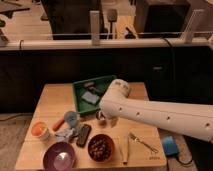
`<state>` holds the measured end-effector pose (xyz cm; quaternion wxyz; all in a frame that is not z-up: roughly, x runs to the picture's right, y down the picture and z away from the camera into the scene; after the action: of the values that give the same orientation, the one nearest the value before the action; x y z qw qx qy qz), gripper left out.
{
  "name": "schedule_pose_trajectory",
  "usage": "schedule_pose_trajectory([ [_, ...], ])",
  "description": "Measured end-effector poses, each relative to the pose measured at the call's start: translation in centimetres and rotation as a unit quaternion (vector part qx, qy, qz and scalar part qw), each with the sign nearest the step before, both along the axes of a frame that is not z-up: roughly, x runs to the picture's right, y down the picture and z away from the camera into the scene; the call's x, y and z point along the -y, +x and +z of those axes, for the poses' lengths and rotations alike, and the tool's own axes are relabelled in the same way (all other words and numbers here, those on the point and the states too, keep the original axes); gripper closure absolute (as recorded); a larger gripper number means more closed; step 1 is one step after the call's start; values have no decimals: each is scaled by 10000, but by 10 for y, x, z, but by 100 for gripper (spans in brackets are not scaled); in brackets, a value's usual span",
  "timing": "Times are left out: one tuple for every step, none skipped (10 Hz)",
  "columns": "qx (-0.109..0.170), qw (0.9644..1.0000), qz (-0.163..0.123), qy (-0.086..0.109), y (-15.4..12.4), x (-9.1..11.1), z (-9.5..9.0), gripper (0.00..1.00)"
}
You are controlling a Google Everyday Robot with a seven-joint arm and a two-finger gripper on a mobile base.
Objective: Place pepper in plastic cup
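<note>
The pepper (59, 124), a small orange-red piece, lies on the wooden table (55, 100) at the left. It touches a blue plastic cup (71, 118) on its right. An orange plastic cup (39, 130) stands just left of it. My white arm reaches in from the right. My gripper (103, 117) hangs under the arm's end, just off the green tray's front right corner and about a hand's width right of the blue cup. It is mostly hidden by the arm. A shiny dark round thing shows there.
A green tray (80, 90) with a grey item stands at the table's back middle. Along the front are a purple bowl (60, 156), a dark flat object (83, 135), a brown bowl of food (101, 147), a wooden utensil (125, 148) and a fork. A blue box is on the floor right of the table.
</note>
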<state>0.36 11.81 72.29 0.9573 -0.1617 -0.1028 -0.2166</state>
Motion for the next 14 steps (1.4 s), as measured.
schedule_pose_trajectory([
  [52,10000,-43,39,-4,1,0,20],
  [87,9999,-69,62,-6,2,0,20],
  [139,9998,-110,93,-10,3,-1,20],
  [193,9996,-155,134,-14,4,-1,20],
  [226,9995,-178,161,-15,5,-1,20],
  [279,9992,-216,203,-18,6,-1,20],
  [322,9989,-251,242,-20,8,-2,20],
  [381,9984,-302,284,-24,10,-2,20],
  [423,9980,-341,314,-27,11,-2,20],
  [462,9976,-387,346,-30,13,-2,20],
  [508,9970,-436,382,-32,15,-2,21],
  [544,9965,-475,411,-35,16,-2,21],
  [579,9960,-521,433,-38,18,-3,26],
  [622,9954,-579,445,-42,18,-3,32],
])
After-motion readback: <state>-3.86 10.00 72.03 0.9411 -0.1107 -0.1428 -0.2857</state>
